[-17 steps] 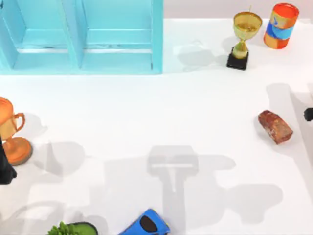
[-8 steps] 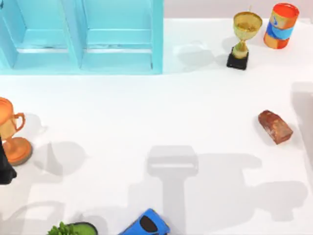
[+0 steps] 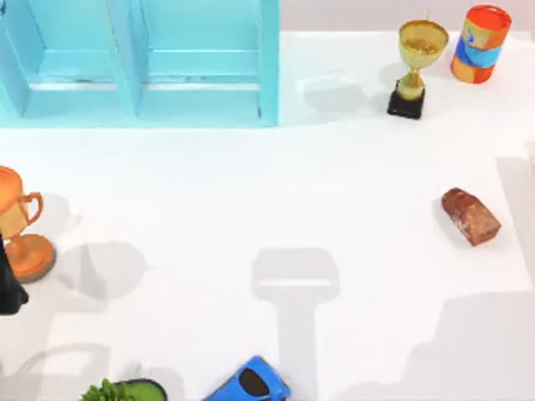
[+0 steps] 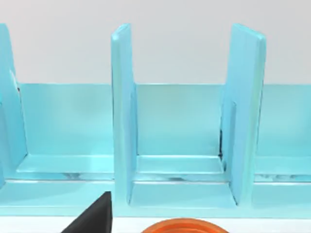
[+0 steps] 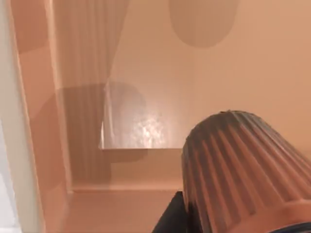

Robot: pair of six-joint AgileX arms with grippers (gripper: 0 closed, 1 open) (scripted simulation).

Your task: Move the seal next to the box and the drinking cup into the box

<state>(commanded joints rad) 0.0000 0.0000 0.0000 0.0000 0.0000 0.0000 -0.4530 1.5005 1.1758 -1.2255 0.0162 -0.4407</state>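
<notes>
Withdrawn off the white worktop (image 3: 334, 184), your right end effector (image 5: 170, 216) is gripping the ribbed dark brown tumbler (image 5: 243, 170) over the tan box (image 5: 121, 170); your left end effector (image 3: 8, 292) is idling.

Quick headcount from the top view: one seal (image 3: 471, 216), lying alone toward the right side. Two trophies, a gold trophy (image 3: 414, 67) on a black base at the back right and an orange trophy (image 3: 21, 224) at the left edge. One orange-and-blue can (image 3: 481, 43) just beside the gold one. One blue toy car (image 3: 249, 383) at the front edge, one green plant (image 3: 121, 391) near it. One turquoise shelf unit (image 3: 142, 63) at the back left. One drinking cup (image 5: 243, 170), ribbed and brown, over one tan box (image 5: 121, 121) in the right wrist view.
</notes>
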